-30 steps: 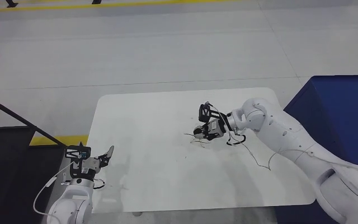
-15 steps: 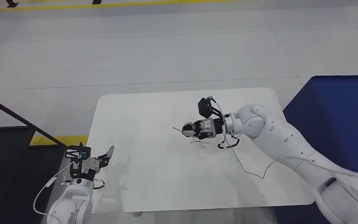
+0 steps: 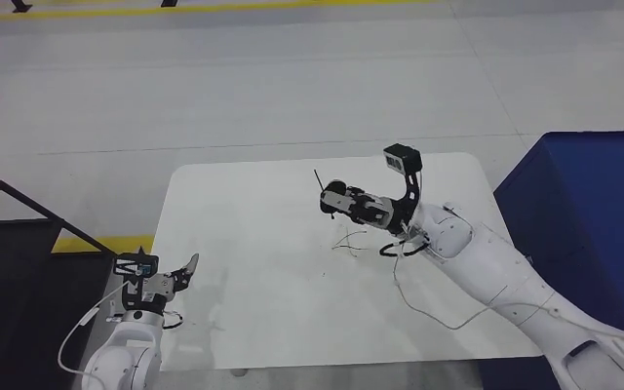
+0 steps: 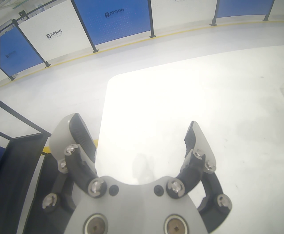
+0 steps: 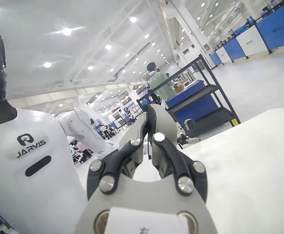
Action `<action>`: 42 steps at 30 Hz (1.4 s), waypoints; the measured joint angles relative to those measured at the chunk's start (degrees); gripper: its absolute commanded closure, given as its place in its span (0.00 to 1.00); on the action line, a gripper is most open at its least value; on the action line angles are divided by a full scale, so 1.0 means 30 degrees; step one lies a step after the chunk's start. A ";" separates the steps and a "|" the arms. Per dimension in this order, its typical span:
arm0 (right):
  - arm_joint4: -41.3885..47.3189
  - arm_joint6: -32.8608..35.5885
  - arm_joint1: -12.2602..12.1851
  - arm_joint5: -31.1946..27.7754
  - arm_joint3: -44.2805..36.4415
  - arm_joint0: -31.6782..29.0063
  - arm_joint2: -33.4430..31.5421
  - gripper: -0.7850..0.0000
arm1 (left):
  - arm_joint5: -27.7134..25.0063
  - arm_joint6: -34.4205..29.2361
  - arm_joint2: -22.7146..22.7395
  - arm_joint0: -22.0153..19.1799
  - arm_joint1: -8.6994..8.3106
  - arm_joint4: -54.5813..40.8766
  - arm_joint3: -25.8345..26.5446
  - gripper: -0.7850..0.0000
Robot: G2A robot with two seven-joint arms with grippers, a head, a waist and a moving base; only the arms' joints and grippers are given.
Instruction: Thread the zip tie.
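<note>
— Where is the zip tie found?
— The zip tie (image 5: 150, 150) is clamped between the right jaws, lifted above the middle of the counter (image 3: 253, 292), with its thin end sticking out past them.
— And the left jaws?
— They are held wide apart, over the counter's near left edge.

Smooth matt table (image 3: 244, 312), plastic zip tie (image 3: 317, 178)

Grey floor (image 3: 292, 88), yellow line (image 3: 195, 10) along top edge, blue cabinet (image 3: 575, 185) at right; blue-white partition panels (image 4: 115, 20), ceiling lights (image 5: 66, 31).
</note>
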State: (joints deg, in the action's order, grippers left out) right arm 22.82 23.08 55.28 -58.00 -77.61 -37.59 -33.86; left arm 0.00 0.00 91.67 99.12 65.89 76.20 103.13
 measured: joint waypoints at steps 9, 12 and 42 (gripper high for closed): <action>0.2917 -0.0473 0.0002 0.0156 0.0770 -0.1280 -0.0697 1.00 | -0.3019 -0.2838 -0.1802 0.0189 0.0307 -0.6008 0.1925 0.00; 0.4128 0.0109 0.0222 0.0173 0.1618 -0.1250 -0.0752 1.00 | -0.2950 -0.3454 -0.3460 -0.0523 0.0620 -0.9849 0.1770 0.00; 0.8779 0.1461 0.2099 0.2853 0.1991 -0.2453 0.0413 1.00 | -0.5944 -0.7209 -0.6986 -0.1638 0.1384 -2.8335 0.0998 0.00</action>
State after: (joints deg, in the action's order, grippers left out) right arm 49.16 27.46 61.57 -49.44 -71.64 -44.95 -32.62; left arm -17.83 -21.63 70.71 94.21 70.04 -8.80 106.13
